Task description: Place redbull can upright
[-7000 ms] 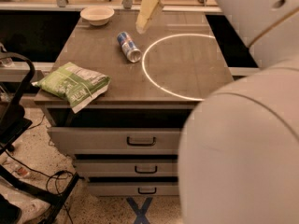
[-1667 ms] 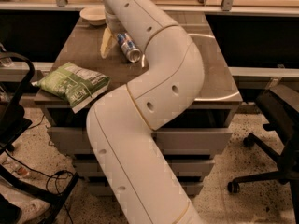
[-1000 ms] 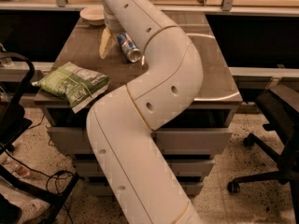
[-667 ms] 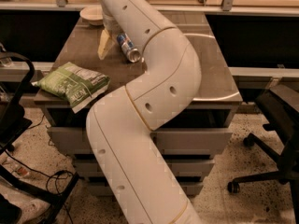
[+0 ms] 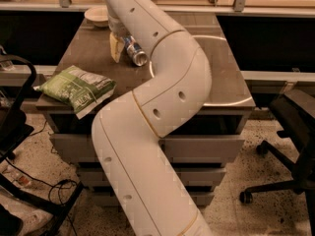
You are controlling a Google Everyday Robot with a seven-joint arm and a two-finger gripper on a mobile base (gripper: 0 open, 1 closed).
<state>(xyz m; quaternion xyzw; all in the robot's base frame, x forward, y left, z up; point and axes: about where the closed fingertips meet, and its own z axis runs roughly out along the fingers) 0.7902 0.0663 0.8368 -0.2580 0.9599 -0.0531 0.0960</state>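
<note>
Moved since earlier: over seven seconds the arm (image 5: 167,82) swung down across the camera view, and the gripper (image 5: 116,50) dropped from above the far edge to the level of the can. In the last second it barely shifted.
Redbull can: the redbull can (image 5: 135,52) lay on its side where it had been, on the far half of the worktop (image 5: 88,53), with its silver end toward the camera.
Long axis: it ran from about 11 o'clock at the far end to about 5 o'clock at the near end, flat on the surface and not upright.
Gripper: it hung just beside the can on the can's left. Whether they touched could not be told.
Grip state: it could not be told, since the arm hid most of the gripper.
Key relation: the can lay at 3 o'clock from the gripper, its length running roughly alongside the visible part.
Judgement: the can probably still needed to be gripped across its body, then tipped onto its base.
Bag: a green snack bag (image 5: 76,88) lay at 7 o'clock from the can, well apart.
Bowl: a pale bowl (image 5: 97,16) sat at 11 o'clock, near the far edge.
</note>
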